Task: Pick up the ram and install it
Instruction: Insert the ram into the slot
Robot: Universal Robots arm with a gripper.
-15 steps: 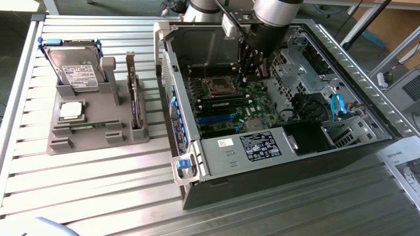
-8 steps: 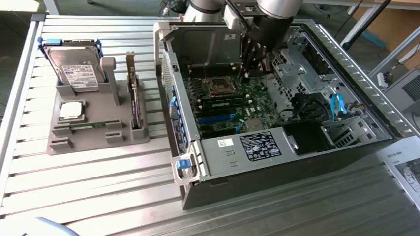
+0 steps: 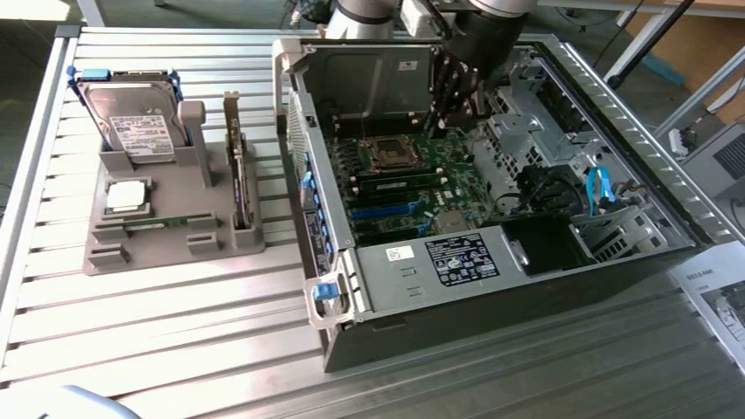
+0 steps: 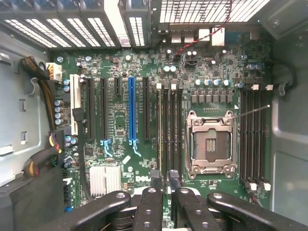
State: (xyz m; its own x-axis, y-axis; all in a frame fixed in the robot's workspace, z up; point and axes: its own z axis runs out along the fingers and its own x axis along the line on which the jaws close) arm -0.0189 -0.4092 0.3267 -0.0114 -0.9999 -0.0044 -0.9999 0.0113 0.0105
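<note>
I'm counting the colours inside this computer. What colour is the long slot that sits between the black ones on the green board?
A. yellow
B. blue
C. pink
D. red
B: the long slot is bright blue, with black slots on either side of it on the green board.

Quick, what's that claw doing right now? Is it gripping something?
Gripper: it is open and holding nothing; it hangs over the motherboard inside the computer case.
</note>
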